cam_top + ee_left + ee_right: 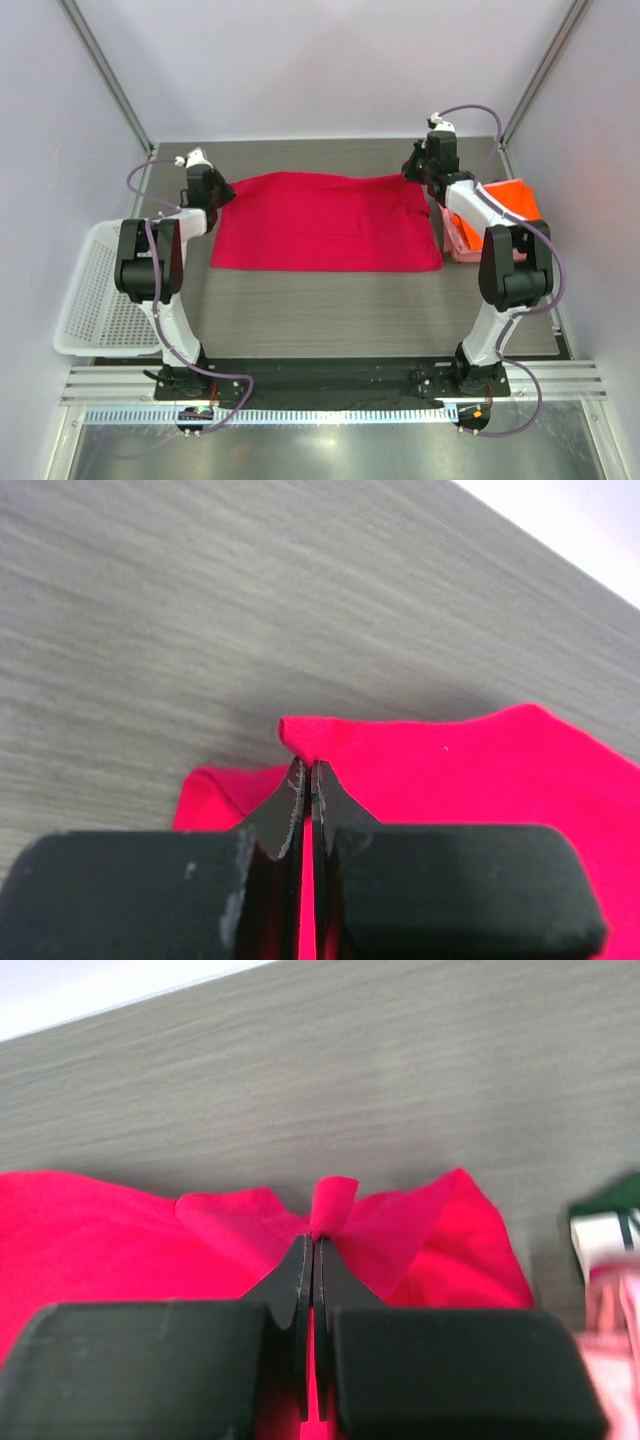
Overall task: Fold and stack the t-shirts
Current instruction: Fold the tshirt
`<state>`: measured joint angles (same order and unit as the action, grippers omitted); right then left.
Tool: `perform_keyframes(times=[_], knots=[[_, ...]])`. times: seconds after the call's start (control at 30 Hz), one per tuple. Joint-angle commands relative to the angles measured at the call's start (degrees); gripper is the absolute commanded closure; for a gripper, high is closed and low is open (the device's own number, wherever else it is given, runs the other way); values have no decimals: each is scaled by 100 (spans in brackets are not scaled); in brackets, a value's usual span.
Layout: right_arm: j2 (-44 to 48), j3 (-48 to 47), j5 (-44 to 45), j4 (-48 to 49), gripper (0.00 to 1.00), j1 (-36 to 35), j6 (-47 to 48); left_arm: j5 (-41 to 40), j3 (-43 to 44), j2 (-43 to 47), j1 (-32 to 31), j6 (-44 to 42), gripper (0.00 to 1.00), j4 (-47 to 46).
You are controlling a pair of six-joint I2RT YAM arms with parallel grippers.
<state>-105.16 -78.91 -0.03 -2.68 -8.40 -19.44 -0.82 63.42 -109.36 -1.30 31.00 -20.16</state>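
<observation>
Here, the crimson-magenta soft cloth t-shirt (325,222) lies spread flat at the middle of the grey wood-grain table (350,310), its long side running from 9 to 3 o'clock. The left arm's black two-finger gripper (307,772) is at the shirt's 10 o'clock corner. Its jaws are pressed nearly together on a small raised peak of the red cloth. The right arm's black two-finger gripper (314,1243) is at the 2 o'clock corner, also narrowed to a slit and pinching a puckered tuft of the same shirt.

At 3 o'clock, by the table's edge and partly behind the right arm, the bright orange cloth t-shirt (512,198) lies over the pale pink cloth t-shirt (462,245), just beside the red one. The white plastic mesh basket (85,300) sits on the table at 8 o'clock.
</observation>
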Motion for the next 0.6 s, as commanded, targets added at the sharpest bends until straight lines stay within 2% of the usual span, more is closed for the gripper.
perform_keyframes(times=[0.0, 0.23, 0.57], knots=[[663, 455, -76, 452, 99, -38, -112, 56, -259, 415, 60, -121, 100, -716], [1437, 1368, 451, 479, 99, -284, 19, 64, -576, 653, 69, -261, 100, -1112], [2289, 1985, 829, 356, 99, -425, 72, 64, -804, 741, 104, -499, 100, -1218]])
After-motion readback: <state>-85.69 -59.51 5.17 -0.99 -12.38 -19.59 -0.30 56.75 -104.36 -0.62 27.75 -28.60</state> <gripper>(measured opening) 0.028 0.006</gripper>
